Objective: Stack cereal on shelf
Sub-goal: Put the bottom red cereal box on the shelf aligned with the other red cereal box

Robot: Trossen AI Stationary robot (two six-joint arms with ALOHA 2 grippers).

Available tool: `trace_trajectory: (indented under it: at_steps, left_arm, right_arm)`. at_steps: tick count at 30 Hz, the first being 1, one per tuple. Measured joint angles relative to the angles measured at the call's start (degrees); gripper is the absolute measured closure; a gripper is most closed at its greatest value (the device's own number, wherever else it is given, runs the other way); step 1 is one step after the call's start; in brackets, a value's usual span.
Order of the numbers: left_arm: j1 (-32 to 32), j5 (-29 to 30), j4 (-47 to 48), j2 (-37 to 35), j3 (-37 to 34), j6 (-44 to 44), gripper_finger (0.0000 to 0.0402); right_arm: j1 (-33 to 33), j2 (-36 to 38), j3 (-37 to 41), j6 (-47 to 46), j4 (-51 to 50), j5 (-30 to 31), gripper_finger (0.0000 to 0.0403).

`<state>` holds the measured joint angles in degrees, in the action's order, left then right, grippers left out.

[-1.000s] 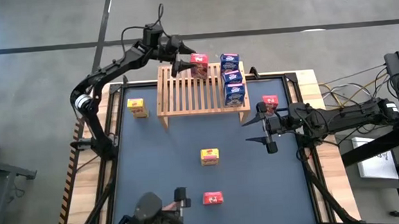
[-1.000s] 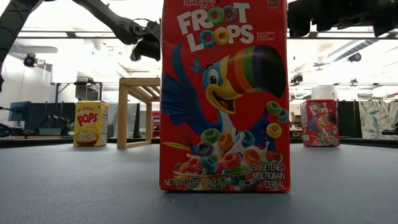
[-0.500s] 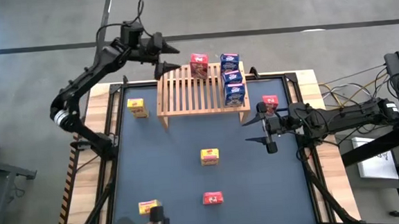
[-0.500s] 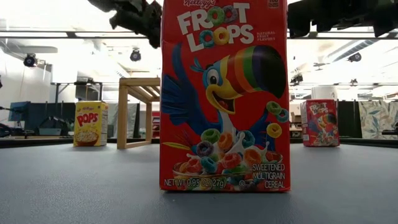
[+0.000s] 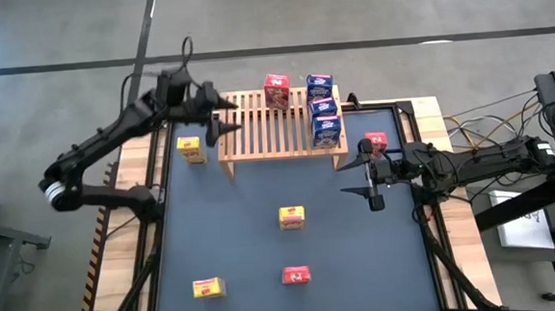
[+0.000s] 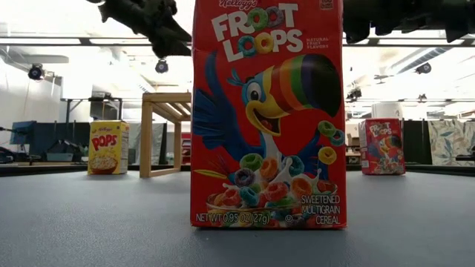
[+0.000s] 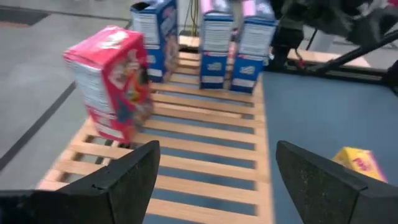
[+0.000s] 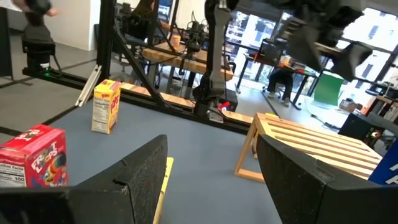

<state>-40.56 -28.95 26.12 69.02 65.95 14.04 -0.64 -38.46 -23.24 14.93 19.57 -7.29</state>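
Red box [image 5: 295, 275] and yellow box [image 5: 206, 288] sit at the table's near edge, unshelved, and another yellow one [image 5: 292, 216] stands mid-table with plenty of clear mat around it. Further back, the right gripper [image 5: 370, 181] hovers open and empty over the right side, a red box [image 5: 376, 142] just beyond it by the shelf's right leg. Left of the shelf [image 5: 257, 128], one more yellow box [image 5: 190, 149] waits on the table. Up on the slats: three blue boxes [image 5: 324, 109] in a row and one red [image 5: 276, 91] at the far edge. So four shelved, five visible to go, by my count. The left gripper [image 5: 225, 117] hangs open, holding nothing, over the shelf's left end, where the slats are bare and roomy.
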Motion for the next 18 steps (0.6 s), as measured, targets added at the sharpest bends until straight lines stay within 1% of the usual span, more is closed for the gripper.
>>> trace_trajectory:
  at_steps: [4, 9, 14, 18]
  left_arm:
    - [6.8, 6.0, -6.0, -6.2, -8.7, -4.9, 0.0098]
    - [18.7, 16.5, -17.5, -12.4, -18.8, -11.0, 0.0098]
    - [31.3, 29.8, -30.2, -14.9, -27.1, -13.8, 0.0098]
    - [39.4, 37.5, -41.8, -14.0, -32.9, -14.8, 0.0098]
  right_arm:
    - [0.0, 0.0, 0.0, -1.6, 0.0, 0.0, 0.0168]
    - [0.0, 0.0, 0.1, -4.5, -0.3, -0.2, 0.0168]
    - [0.0, 0.0, 0.2, -7.7, -1.6, -0.6, 0.0168]
    - [0.0, 0.0, 0.4, -10.9, -2.9, -0.7, 0.0168]
